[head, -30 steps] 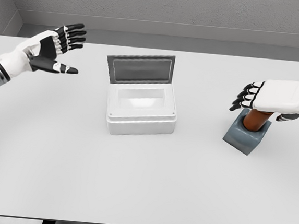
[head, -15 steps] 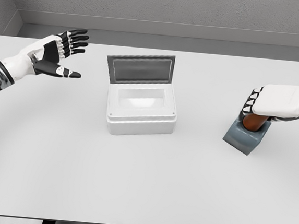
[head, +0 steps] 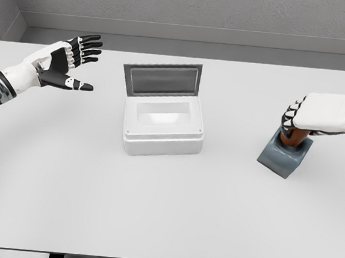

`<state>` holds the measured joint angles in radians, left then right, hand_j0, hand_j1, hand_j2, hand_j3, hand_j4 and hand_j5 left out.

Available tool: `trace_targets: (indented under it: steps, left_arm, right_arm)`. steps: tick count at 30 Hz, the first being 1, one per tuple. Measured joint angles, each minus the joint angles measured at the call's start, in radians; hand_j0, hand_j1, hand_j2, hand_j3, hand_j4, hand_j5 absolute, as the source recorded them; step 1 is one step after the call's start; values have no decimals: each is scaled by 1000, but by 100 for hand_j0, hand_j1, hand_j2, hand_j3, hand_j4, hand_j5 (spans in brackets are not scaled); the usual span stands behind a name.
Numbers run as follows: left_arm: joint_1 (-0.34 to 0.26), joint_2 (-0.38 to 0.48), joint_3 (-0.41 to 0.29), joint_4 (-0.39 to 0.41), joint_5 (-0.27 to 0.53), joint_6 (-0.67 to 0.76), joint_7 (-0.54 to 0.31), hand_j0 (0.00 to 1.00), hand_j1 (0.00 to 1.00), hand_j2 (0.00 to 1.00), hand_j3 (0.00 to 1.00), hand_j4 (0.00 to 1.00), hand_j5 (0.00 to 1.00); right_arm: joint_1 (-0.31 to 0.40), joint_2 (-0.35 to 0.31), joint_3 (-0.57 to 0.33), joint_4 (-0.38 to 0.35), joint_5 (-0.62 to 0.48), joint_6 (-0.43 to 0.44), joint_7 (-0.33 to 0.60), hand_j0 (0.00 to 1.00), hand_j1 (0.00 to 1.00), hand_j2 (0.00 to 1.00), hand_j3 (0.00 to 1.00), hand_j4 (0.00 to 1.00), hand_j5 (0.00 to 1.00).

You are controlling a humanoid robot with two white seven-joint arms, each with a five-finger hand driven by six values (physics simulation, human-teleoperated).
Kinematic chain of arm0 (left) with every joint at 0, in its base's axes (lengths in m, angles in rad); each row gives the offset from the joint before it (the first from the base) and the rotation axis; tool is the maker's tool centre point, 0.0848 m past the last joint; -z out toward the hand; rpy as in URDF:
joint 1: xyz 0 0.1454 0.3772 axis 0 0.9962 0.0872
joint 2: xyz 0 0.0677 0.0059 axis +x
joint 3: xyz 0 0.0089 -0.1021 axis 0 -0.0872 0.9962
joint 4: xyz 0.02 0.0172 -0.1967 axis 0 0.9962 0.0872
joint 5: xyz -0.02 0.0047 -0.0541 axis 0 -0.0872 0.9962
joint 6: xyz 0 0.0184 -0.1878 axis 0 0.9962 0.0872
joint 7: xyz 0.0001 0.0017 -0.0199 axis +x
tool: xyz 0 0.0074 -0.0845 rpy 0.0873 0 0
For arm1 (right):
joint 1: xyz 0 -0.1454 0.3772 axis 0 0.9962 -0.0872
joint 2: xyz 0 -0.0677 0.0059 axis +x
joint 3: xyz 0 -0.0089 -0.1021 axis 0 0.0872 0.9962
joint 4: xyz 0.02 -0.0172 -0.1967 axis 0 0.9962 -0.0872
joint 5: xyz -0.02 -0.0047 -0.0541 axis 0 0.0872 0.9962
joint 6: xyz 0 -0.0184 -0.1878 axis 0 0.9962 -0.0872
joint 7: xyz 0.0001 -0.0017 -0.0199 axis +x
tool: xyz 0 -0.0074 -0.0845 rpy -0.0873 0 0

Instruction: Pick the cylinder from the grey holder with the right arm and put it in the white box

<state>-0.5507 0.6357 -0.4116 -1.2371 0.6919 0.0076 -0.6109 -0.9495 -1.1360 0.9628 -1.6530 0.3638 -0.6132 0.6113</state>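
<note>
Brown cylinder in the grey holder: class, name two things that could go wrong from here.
1. The right hand is curled over the top of the brown cylinder; lifting at an angle might drag or tip the slanted grey holder.
2. The white box has a raised grey lid; the carried cylinder could clip it.

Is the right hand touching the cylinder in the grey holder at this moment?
Touching. The head view shows the right hand with fingers curled around the top of the brown cylinder, which stands in the grey holder.
</note>
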Motion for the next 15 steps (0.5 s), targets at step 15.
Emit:
trace_targets:
  steps: [15]
  left_arm:
    - [0,1,1,0,0,0,0,100,100,100,100,100,100]
  right_arm:
    - [-68,8,-5,-4,-4,0,0,48,48,48,48,48,48]
